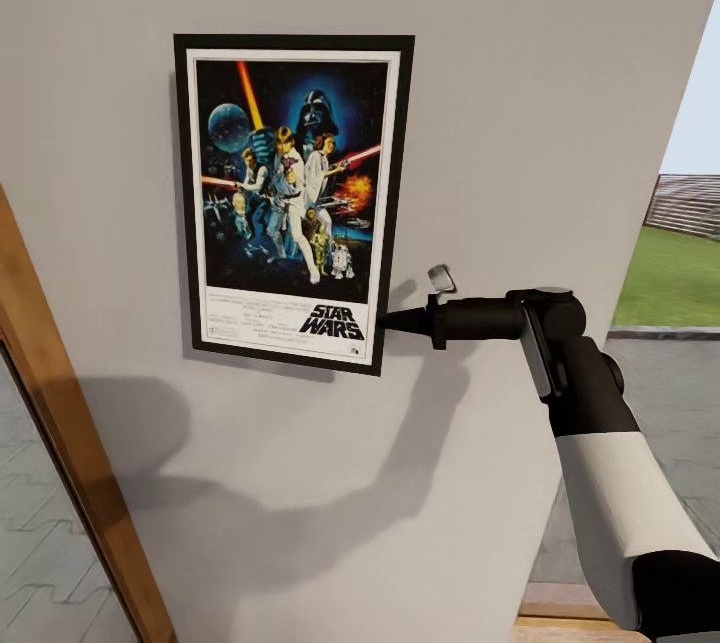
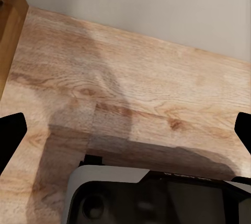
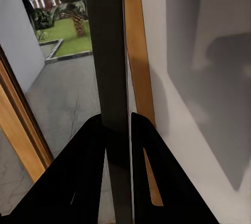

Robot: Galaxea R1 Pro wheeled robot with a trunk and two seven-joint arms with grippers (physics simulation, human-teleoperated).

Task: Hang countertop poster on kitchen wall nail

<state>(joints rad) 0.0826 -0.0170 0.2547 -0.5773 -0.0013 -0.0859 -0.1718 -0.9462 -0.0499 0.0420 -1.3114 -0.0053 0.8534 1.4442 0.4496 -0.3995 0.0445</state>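
Poster (image 1: 292,201) flat against pale grey wall (image 1: 520,73), upright, slightly tilted. Right claw (image 1: 385,321) clamped on lower right frame edge, likely steadying it for hanging on nail. Left claw (image 2: 125,130) spread apart over wooden floor (image 2: 130,83), holding nothing.

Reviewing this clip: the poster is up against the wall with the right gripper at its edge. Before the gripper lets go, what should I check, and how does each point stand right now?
1. Right gripper shut on the poster, at its lower right edge: ok; the right wrist view shows both fingers against the dark frame edge.
2. Poster flat against the wall: ok, its shadow is narrow.
3. Poster hanging straight: not ok, it looks slightly tilted.
4. Poster caught on a nail: cannot tell, any nail would sit behind the poster.
5. Left gripper out of the way: ok, it is open over a wooden floor.
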